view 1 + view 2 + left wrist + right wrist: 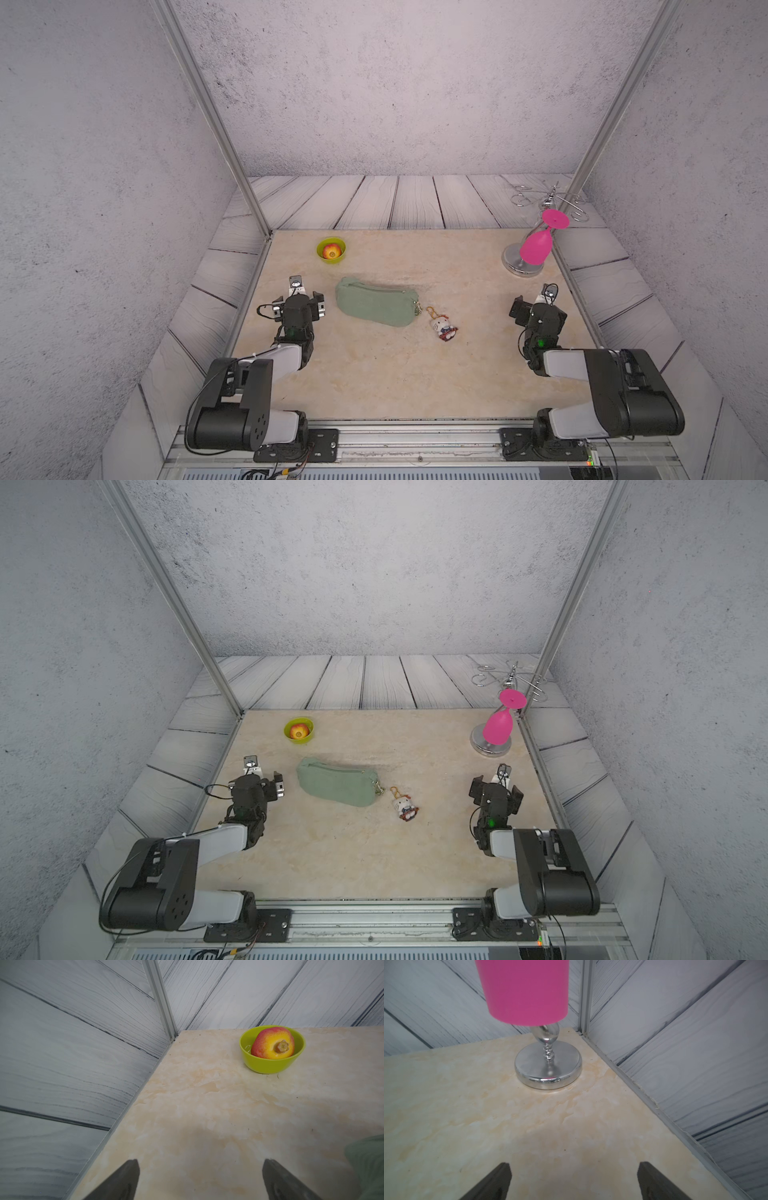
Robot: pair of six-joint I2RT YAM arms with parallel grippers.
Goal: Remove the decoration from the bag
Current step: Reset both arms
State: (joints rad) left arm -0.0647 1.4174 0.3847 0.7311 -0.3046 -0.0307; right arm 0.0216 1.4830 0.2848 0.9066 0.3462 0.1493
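Left gripper (200,1162) and right gripper (573,1163) gape empty; decoration (444,328) lies just beside bag (374,305).

On the table there is one bag (376,302), one decoration (442,327), one green bowl (270,1065) with one fruit (272,1043), one pink glass (537,247) and one metal stand (533,1068). There are two grippers: the left gripper (200,1167) and the right gripper (574,1167).

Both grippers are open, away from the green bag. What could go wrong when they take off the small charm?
1. The gold clasp is tiny and lies close to the zipper pull; a gripper may pinch the wrong part.
2. The bag is soft and unheld, so pulling the decoration could drag it along.
3. The pink glass hangs near the right gripper; a wide swing might knock it.
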